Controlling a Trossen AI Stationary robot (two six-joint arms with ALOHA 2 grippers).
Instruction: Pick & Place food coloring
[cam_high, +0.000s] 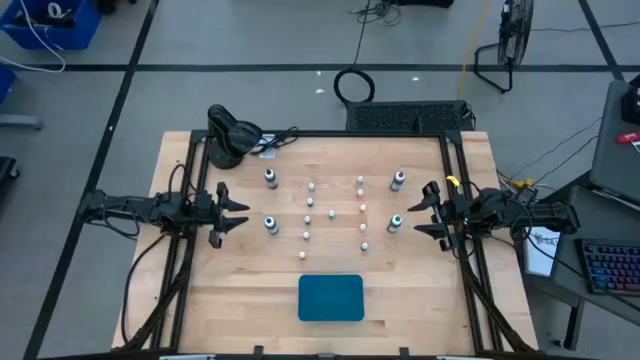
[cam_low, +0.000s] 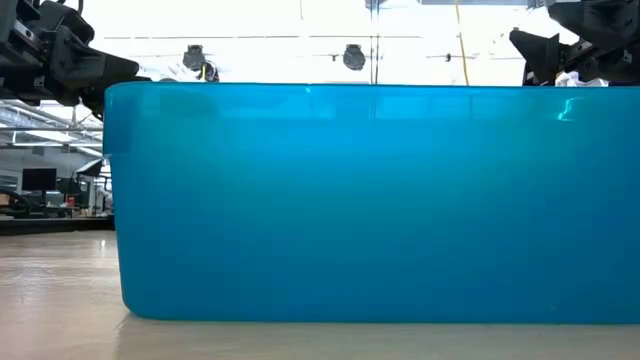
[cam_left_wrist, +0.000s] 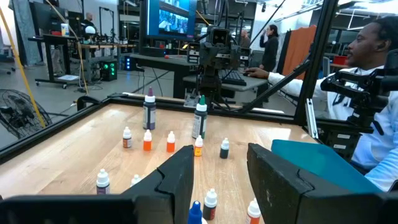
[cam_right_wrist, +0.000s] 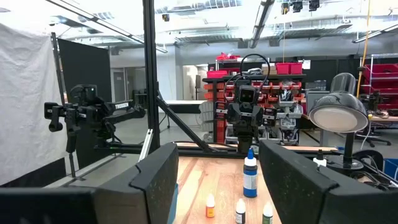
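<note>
No text, label, brand, number or sign can be read in any view except the brand name "TROSSEN" on the robot arm at left in the right wrist view; whatever is printed on the small bottles cannot be made out.

A robotics lab or workshop: behind the wooden worktop (cam_high: 250, 270) stand red parts bins (cam_right_wrist: 283, 87) on racks, a big wall screen (cam_left_wrist: 174, 17) (lit blue), monitor desks (cam_left_wrist: 68, 46), and a floor fan (cam_high: 510, 35).

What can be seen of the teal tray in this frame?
The teal tray is a flat rectangle with rounded corners, looking like smooth, slightly glossy plastic. It lies flat on the wooden table near its front edge, midway between the arms, apart from the bottles. Nothing touches it but the table. In the low view its side wall fills most of the picture.
</note>
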